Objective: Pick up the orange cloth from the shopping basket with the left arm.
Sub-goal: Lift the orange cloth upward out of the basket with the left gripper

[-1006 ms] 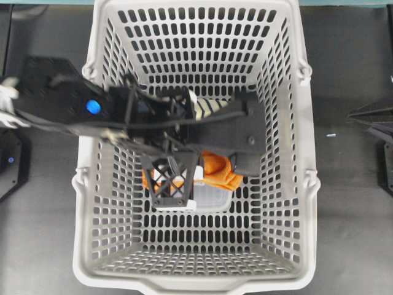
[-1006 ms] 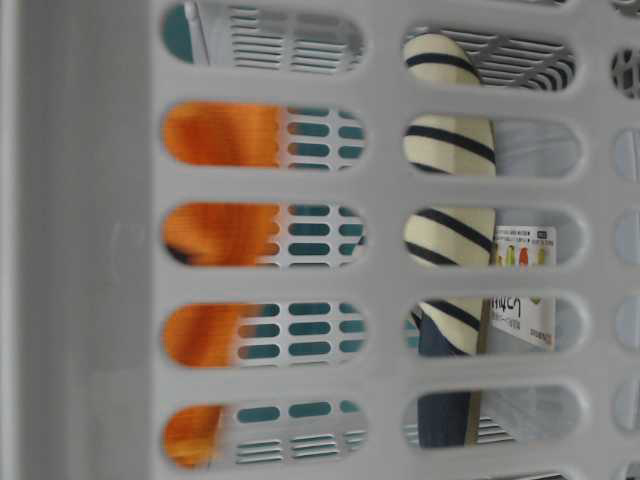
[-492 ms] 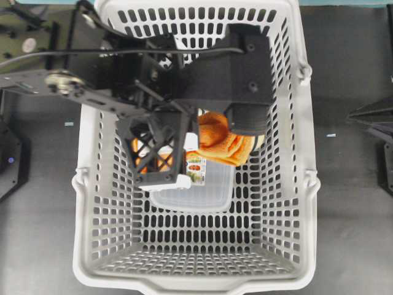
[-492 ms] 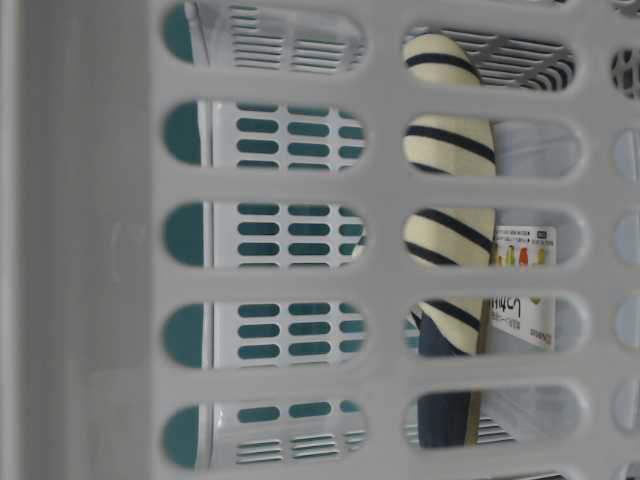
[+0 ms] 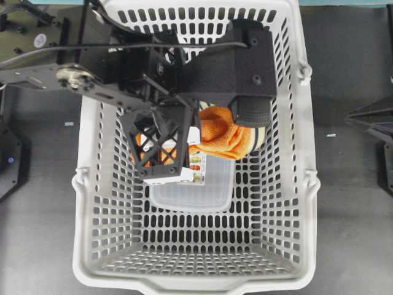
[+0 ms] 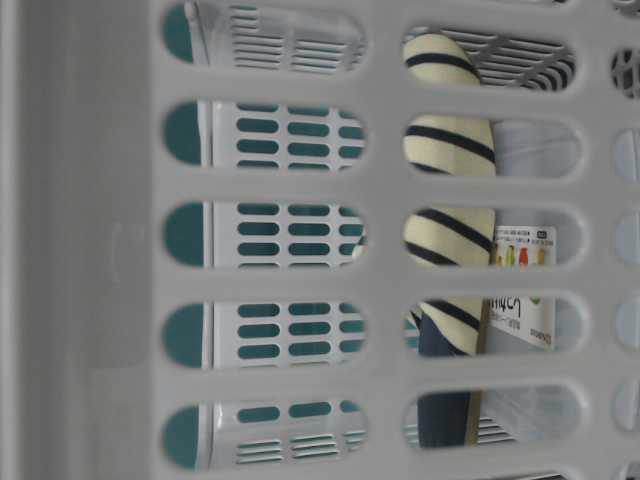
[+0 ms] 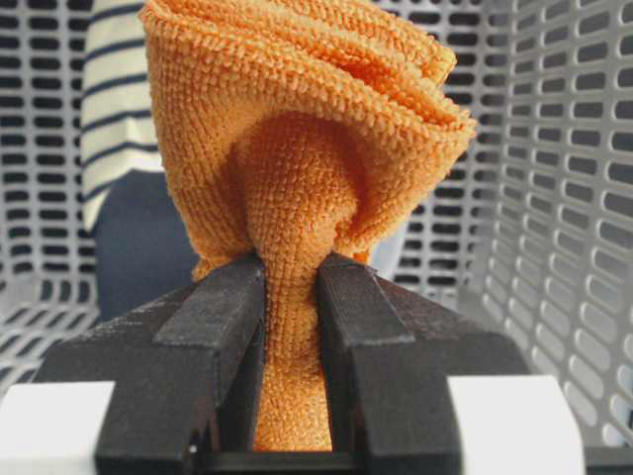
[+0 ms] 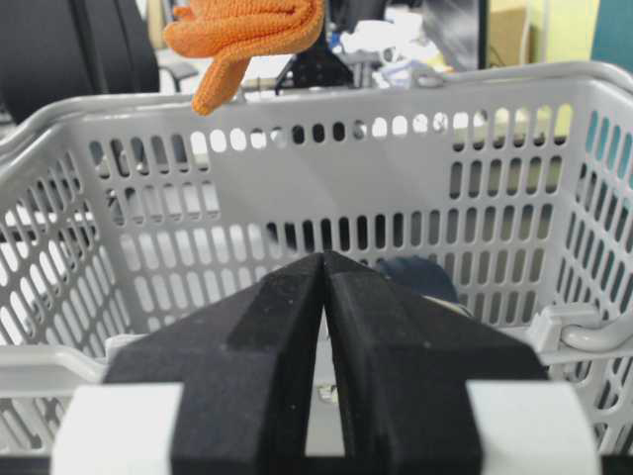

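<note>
My left gripper (image 7: 292, 272) is shut on the orange cloth (image 7: 297, 148), with a bunched fold pinched between the black fingers. In the overhead view the cloth (image 5: 224, 132) hangs beside the lattice-patterned left gripper (image 5: 184, 144), over the middle of the shopping basket (image 5: 307, 184). The right wrist view shows the cloth (image 8: 242, 35) dangling above the basket's far rim (image 8: 297, 89), touching nothing. None of the cloth shows through the wall slots in the table-level view. My right gripper (image 8: 324, 259) is shut and empty, outside the basket's right side.
A navy and cream striped slipper (image 6: 450, 190) lies inside the basket, partly under the left arm. A clear plastic box (image 5: 196, 190) with a printed label (image 6: 520, 260) rests on the basket floor. Dark tabletop (image 5: 350, 215) surrounds the basket.
The left arm rose and shifted toward the basket's far end, carrying the cloth. The cloth has left the table-level view and uncovered the basket's far slotted wall. The right gripper has not moved.
</note>
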You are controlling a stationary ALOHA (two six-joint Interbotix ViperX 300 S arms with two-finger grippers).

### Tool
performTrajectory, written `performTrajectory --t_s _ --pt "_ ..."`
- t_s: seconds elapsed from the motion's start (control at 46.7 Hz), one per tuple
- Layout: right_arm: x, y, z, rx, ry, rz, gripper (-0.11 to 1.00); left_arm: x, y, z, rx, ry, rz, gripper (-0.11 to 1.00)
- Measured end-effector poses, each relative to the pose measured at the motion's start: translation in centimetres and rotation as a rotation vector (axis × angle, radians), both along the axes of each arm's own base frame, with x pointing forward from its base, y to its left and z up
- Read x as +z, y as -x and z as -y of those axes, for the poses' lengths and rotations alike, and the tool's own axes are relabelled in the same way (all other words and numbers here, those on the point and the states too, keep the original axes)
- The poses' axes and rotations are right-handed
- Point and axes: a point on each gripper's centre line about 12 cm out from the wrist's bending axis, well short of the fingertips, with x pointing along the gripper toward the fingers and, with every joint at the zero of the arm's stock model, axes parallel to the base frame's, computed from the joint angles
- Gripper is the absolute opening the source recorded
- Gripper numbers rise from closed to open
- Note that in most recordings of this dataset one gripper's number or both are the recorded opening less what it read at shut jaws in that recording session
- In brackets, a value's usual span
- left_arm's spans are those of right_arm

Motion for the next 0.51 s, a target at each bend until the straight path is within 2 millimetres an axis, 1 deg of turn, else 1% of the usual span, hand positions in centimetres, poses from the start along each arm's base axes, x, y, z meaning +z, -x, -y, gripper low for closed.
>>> performTrajectory --t_s 0.514 --pt "-0.3 0.0 0.0 0.0 0.0 -0.009 -0.01 -0.04 -0.02 -0.06 0.001 0.0 0.0 0.14"
